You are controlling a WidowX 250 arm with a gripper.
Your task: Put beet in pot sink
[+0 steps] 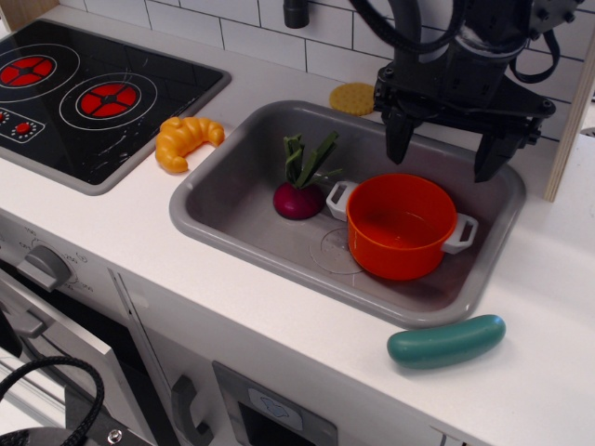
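Teal cucumber point(446, 341) lies on the white table point(307, 325) at the front, just outside the sink point(209, 200).

The jaws of the gripper point(447, 149) hang spread and empty above the sink's rear, over the orange pot point(401, 226). The pot stands in the basin; the beet point(299, 197) rests beside its left handle, leaves up. A croissant point(184, 141) lies left of the sink beside the stovetop point(93, 98), and a yellow cookie point(352, 98) behind it.

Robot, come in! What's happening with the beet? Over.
Gripper open, empty, above the pot. Beet in the sink, beside the pot, not inside. Nothing blocking it.
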